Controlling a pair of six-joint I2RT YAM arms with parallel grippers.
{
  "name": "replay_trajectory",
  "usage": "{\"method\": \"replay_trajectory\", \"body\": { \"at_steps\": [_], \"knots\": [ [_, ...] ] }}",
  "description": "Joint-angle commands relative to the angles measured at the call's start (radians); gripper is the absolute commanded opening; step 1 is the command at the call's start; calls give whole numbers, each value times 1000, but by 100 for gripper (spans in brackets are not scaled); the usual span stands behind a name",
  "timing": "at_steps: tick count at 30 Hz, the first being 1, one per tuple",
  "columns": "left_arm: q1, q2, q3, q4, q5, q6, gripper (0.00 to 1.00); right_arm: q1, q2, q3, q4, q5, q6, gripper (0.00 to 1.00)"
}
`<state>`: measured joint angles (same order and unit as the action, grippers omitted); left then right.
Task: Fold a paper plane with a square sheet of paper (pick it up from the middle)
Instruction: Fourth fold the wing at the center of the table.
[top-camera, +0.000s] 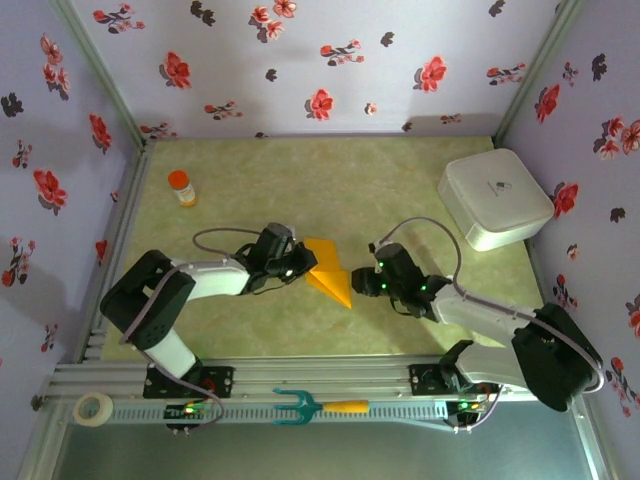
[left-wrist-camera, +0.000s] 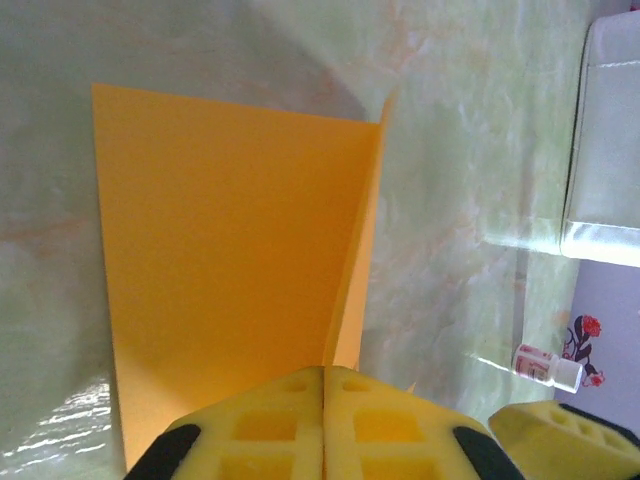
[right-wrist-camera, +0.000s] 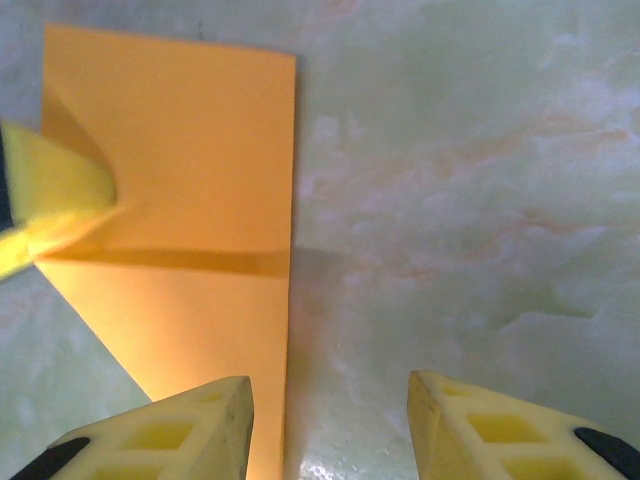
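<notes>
Two arms are reaching toward each other over the green marbled counter (top-camera: 330, 185). At the far left, a roll of tape (top-camera: 95, 408) is lying on the near metal rail. A small orange-capped bottle (top-camera: 181, 187) is standing upright near the counter's left edge, well apart from the arms.

The left end effector (top-camera: 303, 262) is pressing its yellow foam pads (left-wrist-camera: 270, 430) fully together and pinching the left side of the sheet of paper (top-camera: 332, 278). In the right wrist view those pads (right-wrist-camera: 55, 195) are biting into the sheet (right-wrist-camera: 190, 150) where a crease is running across it.

The orange-yellow paper is lying in the middle of the counter, between the two arms. It is folded, with one flap standing up along a crease in the left wrist view (left-wrist-camera: 230, 260). On the rail in front of it, a teal fork (top-camera: 300, 406) with an orange handle is lying flat.

The right end effector (top-camera: 368, 282) is holding its fingers well apart (right-wrist-camera: 330, 390) and gripping nothing. It is hovering at the sheet's right edge, and whether it is touching the paper cannot be told. Farther right, a white box (top-camera: 495, 200) is sitting near the wall.
</notes>
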<state>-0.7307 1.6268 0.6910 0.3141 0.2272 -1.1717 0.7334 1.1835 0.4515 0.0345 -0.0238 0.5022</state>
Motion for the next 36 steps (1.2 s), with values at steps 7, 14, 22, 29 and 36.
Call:
{"method": "replay_trajectory", "body": {
  "at_steps": [7,14,22,29,36],
  "knots": [
    [27,-4,37,-7,56,31,28,157,-10,-30,144,208,-274,47],
    [47,5,31,36,136,42,27,229,-40,-36,171,290,-374,47],
    [60,21,39,52,181,46,26,277,-44,-62,197,342,-436,49],
    [59,23,42,43,187,43,26,314,-2,-59,200,388,-487,49],
    [60,20,42,35,187,43,27,341,32,-55,216,368,-550,50]
  ]
}}
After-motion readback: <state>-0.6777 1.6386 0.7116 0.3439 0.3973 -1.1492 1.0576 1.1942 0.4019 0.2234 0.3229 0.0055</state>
